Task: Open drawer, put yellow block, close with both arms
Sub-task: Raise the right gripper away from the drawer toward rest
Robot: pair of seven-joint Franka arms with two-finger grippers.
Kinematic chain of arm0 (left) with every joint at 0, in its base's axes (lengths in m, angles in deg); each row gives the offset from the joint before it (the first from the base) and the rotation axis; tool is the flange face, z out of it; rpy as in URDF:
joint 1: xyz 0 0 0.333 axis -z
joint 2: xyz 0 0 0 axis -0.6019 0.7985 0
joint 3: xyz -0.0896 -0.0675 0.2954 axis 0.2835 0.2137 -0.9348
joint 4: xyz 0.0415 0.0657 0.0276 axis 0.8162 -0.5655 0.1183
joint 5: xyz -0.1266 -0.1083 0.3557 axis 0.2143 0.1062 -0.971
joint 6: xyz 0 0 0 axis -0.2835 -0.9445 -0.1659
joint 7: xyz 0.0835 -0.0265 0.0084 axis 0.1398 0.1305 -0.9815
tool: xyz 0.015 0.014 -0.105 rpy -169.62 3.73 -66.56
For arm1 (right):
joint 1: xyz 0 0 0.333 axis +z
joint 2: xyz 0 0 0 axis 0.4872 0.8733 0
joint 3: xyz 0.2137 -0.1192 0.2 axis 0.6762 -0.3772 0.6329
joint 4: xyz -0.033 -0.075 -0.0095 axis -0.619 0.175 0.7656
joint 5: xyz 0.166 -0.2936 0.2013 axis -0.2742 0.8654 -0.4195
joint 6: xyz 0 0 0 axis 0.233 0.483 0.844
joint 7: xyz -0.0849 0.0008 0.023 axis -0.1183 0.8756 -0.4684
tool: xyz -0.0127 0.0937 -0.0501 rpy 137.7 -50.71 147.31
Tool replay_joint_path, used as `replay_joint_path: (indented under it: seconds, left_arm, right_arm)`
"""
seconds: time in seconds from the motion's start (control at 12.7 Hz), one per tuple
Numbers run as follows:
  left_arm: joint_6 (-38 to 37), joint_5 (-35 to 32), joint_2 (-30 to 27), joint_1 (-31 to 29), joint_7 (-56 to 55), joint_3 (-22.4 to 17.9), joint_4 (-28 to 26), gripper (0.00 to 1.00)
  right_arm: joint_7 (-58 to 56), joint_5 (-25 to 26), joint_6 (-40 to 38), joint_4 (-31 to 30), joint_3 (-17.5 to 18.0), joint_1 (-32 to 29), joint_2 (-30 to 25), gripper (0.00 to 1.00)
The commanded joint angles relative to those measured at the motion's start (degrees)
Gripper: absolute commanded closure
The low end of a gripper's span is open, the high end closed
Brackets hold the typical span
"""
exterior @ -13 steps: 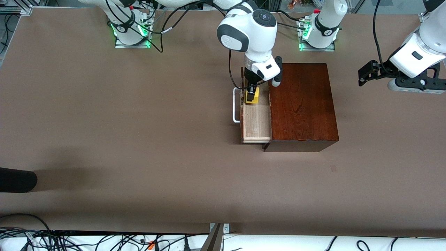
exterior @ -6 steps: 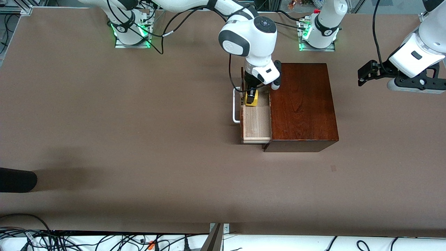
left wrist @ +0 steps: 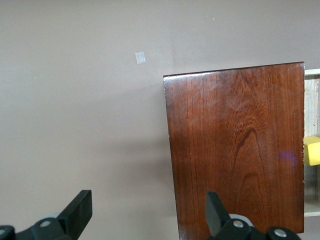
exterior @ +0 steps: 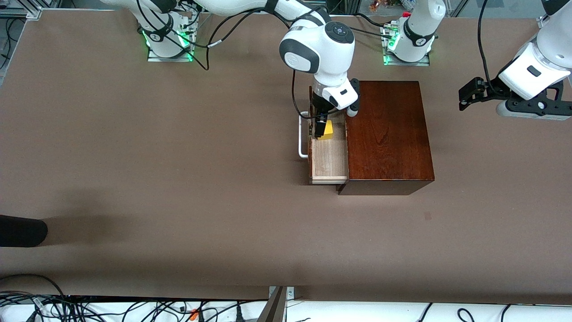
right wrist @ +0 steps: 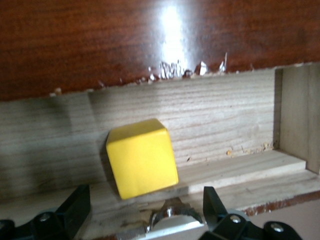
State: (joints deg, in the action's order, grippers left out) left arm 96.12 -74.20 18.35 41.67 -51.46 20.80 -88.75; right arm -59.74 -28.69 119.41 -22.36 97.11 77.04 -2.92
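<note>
Right claw (exterior: pixel 322 127) spread apart over the open drawer (exterior: pixel 330 156), yellow block (right wrist: pixel 142 157) lying free inside. Left claw (left wrist: pixel 147 215) also apart, waiting above the worktop (exterior: pixel 178 179) beside the box (exterior: pixel 386 134).

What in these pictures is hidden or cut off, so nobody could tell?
- Drawer: in the front view the right arm covers its end farthest from the camera; the part inside the box is hidden.
- Yellow block: the right gripper partly covers it there; the left wrist view's edge cuts it.
- Left gripper: only fingertips show in the left wrist view.
</note>
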Motion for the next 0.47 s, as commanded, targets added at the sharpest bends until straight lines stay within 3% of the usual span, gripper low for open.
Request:
replay_joint_path:
  seconds: [0.0,0.16,0.39]
  left_arm:
    - [-0.8,1.53,0.78,-0.27,0.15,0.15,1.62,0.0]
    - [-1.15,1.53,0.78,-0.27,0.15,0.06,1.62,0.0]
    - [-1.33,1.62,0.69,-0.27,0.07,0.15,1.71,0.0]
  right_arm:
    - [-0.49,-2.7,-5.76,3.24,0.51,-1.29,-2.71,0.0]
    - [0.04,-8.68,-9.2,5.18,0.34,-5.85,-7.45,0.0]
    - [-0.31,-18.61,-11.82,5.01,0.16,-17.61,-14.48,0.0]
